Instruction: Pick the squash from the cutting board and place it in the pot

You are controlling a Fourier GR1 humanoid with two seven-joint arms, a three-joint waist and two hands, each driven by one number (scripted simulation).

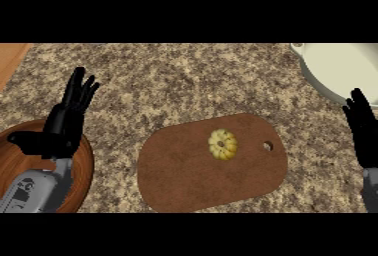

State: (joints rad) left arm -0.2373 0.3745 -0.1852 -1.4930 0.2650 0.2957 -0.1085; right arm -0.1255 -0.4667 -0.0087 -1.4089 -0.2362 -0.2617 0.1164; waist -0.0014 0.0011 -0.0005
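A small round yellow squash lies on the brown cutting board, toward the board's upper right, near its hanging hole. The cream-white pot sits at the top right corner, partly cut off by the view's edge. My right hand shows at the right edge, fingers straight and pointing up, just below the pot and well to the right of the squash. My left hand rests open at the left, fingers up, far from the board.
A round wooden bowl or plate lies at the lower left, under my left forearm. Speckled granite counter spreads between the board and the pot. A strip of wooden surface shows at the top left.
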